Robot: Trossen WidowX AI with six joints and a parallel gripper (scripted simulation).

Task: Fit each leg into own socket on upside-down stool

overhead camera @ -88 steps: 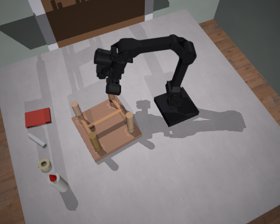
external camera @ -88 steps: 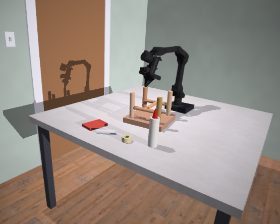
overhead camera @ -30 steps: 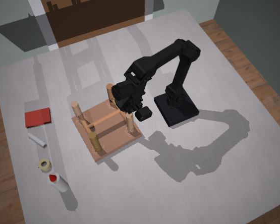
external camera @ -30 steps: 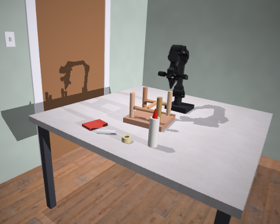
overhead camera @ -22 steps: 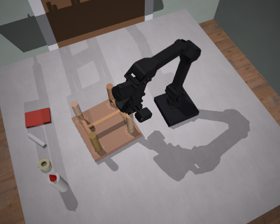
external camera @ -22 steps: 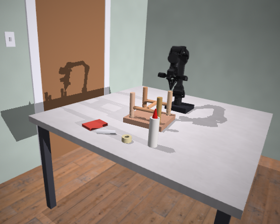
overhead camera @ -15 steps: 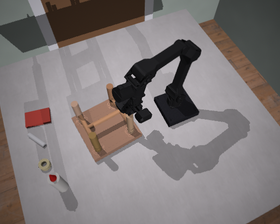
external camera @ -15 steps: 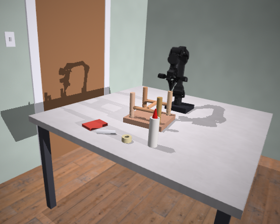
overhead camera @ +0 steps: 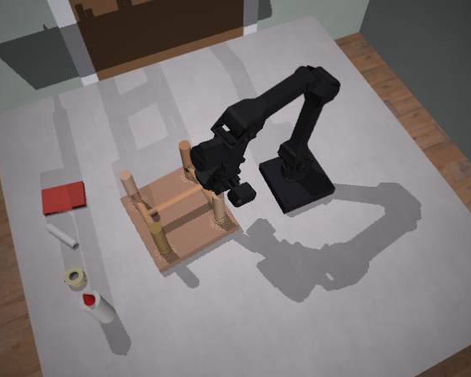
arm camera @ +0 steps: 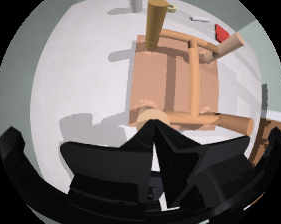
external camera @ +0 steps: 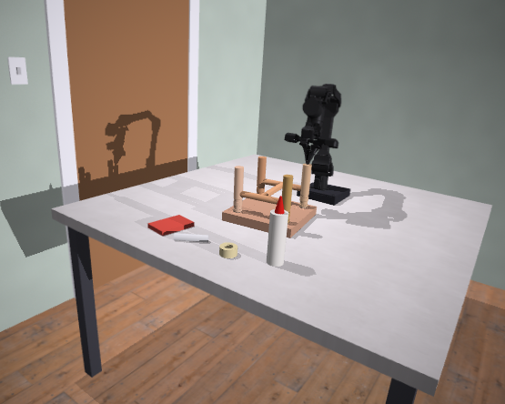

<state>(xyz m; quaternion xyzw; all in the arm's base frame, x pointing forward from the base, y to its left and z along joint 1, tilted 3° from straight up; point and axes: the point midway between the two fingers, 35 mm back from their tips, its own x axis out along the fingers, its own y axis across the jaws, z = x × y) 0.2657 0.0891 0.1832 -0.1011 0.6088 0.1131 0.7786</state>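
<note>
Red slab point(overhead camera: 64, 198) point(external camera: 171, 224) point(arm camera: 221, 33): flat and rectangular, lay near the worktop's left edge as the top view showed it.
White rod point(overhead camera: 62, 236) point(external camera: 191, 237) point(arm camera: 200, 19): slim, smooth cylinder, lay on its side by the same edge.
Tape roll point(overhead camera: 81, 278) point(external camera: 224, 253): squat, pale yellow ring, lay flat between rod and bottle.
Glue bottle point(overhead camera: 100, 309) point(external camera: 277, 238): white cylinder with a red cone tip, stood upright.
Stool seat point(overhead camera: 187, 242) point(external camera: 257, 218) point(arm camera: 153, 77): square, pinkish-brown slab with fine grain lines, lay flat, underside up, between the worktop's left edge and the arm's base.
Pale pink leg point(overhead camera: 129, 183) point(external camera: 238, 184) point(arm camera: 233, 44): round, upright at the seat's left corner.
Mustard leg point(overhead camera: 159, 239) point(external camera: 287, 188) point(arm camera: 155, 25): upright at the lower corner.
Stretchers point(overhead camera: 175, 200) point(external camera: 259, 196) point(arm camera: 194, 80): orange-brown round bars, joined in an H above the seat.
Orange-brown leg point(overhead camera: 185, 154) point(external camera: 261, 169) point(arm camera: 238, 123): upright at the upper corner.
Tan leg point(overhead camera: 218, 208) point(external camera: 306, 182) point(arm camera: 153, 116): upright at the right corner.
Gripper point(overhead camera: 216, 191) point(external camera: 308, 163) point(arm camera: 153, 123): black, fully closed on nothing, tips at the tan leg's top; contact could not be told.
Arm base point(overhead camera: 285, 210) point(external camera: 345, 192): black square plate, right of the stool.
</note>
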